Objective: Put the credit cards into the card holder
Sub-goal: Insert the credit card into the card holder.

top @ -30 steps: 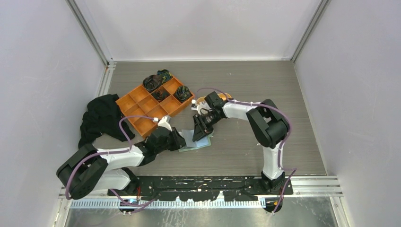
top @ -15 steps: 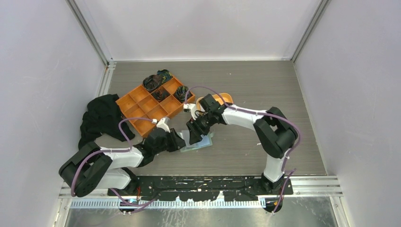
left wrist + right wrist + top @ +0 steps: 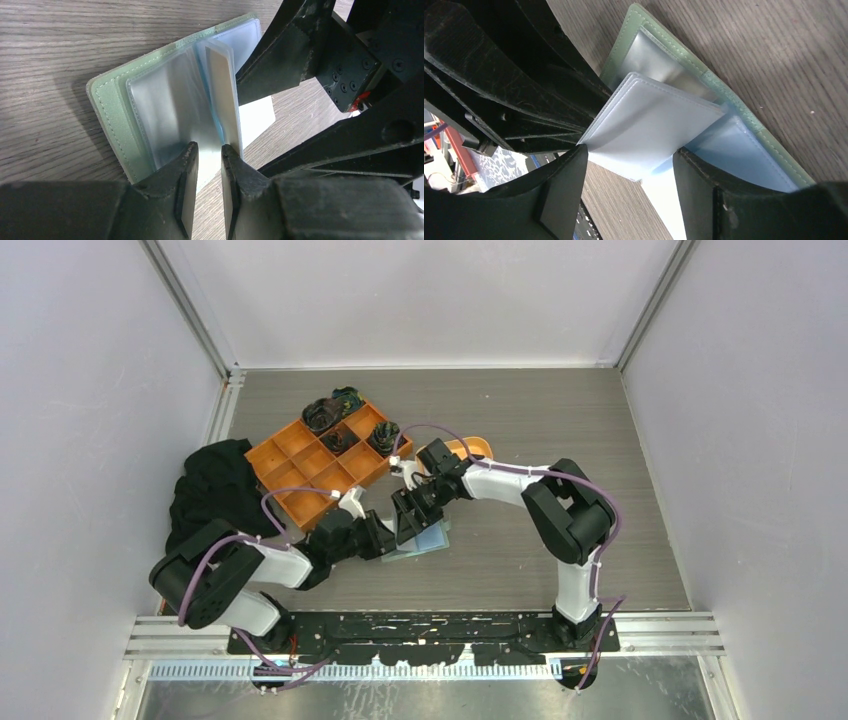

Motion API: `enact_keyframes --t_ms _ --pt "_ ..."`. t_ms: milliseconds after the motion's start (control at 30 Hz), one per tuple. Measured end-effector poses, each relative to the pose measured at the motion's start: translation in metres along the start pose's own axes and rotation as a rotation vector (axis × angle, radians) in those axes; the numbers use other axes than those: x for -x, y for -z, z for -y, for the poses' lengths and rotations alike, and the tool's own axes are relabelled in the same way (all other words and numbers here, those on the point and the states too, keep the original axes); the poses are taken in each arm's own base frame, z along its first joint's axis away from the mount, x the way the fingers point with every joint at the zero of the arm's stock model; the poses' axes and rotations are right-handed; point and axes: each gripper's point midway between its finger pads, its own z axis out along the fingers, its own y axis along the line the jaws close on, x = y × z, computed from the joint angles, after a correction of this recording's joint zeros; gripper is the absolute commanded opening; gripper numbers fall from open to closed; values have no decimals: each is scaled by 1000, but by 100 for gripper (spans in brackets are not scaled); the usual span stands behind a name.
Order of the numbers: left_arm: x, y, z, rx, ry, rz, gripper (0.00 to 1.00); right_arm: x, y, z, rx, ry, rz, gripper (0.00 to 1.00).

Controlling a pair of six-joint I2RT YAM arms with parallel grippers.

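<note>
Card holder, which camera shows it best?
Left wrist: the card holder lies open, with its green cover and glossy pockets clear and one leaf upright. Right wrist shows the pockets close up, with the cover partly cut off. Top external shows a blue pocket and the green edge; part is hidden.

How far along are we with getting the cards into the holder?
Done: the card holder lies open on the table. In hand: the left gripper stands part open, an upright pocket leaf against one finger; the right gripper stands open astride it. Left: no card shows in a pocket, and a white card lies at the holder's edge.
</note>
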Motion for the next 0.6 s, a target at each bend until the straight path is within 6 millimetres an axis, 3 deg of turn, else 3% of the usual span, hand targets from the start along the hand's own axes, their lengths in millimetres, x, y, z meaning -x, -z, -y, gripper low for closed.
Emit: enact_keyframes --t_ms 367,600 --pt "0 -1 0 -7 10 -2 26 -7 -1 7 -14 -47 -47 35" --pt "8 8 1 1 19 18 27 -6 3 18 -23 -81 -41 33"
